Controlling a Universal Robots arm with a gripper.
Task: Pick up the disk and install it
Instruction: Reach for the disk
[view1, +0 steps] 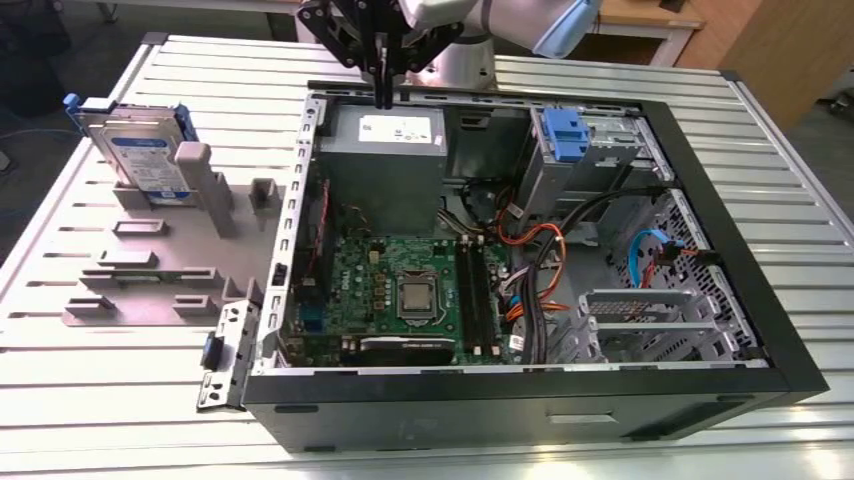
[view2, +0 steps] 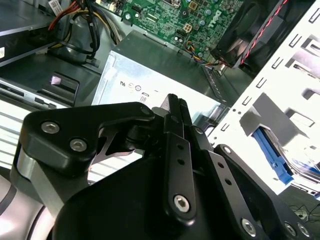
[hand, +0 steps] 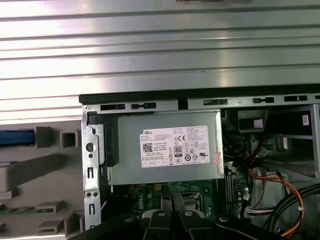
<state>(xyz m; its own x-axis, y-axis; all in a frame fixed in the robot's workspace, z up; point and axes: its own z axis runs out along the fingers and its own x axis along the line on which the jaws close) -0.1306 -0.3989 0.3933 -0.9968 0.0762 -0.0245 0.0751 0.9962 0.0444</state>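
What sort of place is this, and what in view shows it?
Probably a robotics lab bench for computer assembly: an open desktop computer case lies on a ribbed metal table, the disk stands in a grey fixture beside it, and the gripper hangs above the case.

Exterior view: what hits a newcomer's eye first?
The open computer case lies on the slatted table, its green motherboard bare in the middle. At the exterior view's left, the disk stands upright in a grey fixture, untouched. The gripper hangs above the grey power supply inside the case.
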